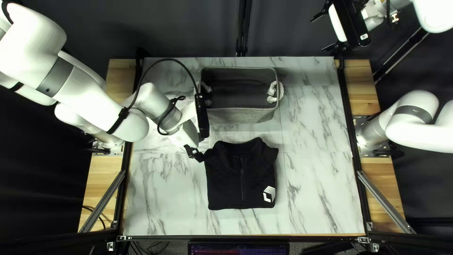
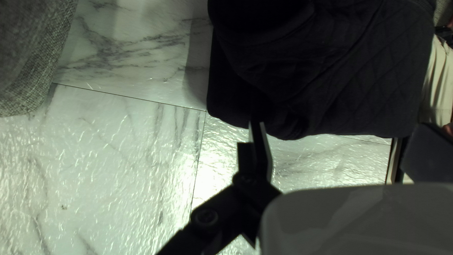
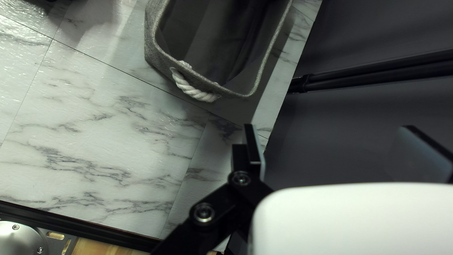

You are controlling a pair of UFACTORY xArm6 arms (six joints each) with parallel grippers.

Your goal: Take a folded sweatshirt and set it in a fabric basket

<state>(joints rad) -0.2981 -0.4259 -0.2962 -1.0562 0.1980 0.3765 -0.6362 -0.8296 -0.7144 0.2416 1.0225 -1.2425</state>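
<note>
While the quilted black sweatshirt (image 1: 224, 184) lies neatly folded on the marbled tabletop (image 1: 321, 189), 2 steps are left: lifting and placing. The left gripper (image 2: 340, 126) is spread at its far left corner. Farther off stands the boxy, woven grey basket (image 1: 243, 116) with twisted rope (image 3: 194, 92); the right gripper (image 3: 328, 126), also spread, hangs far right.

Basket (image 1: 241, 116) behind folded sweatshirt (image 1: 226, 184)
</note>
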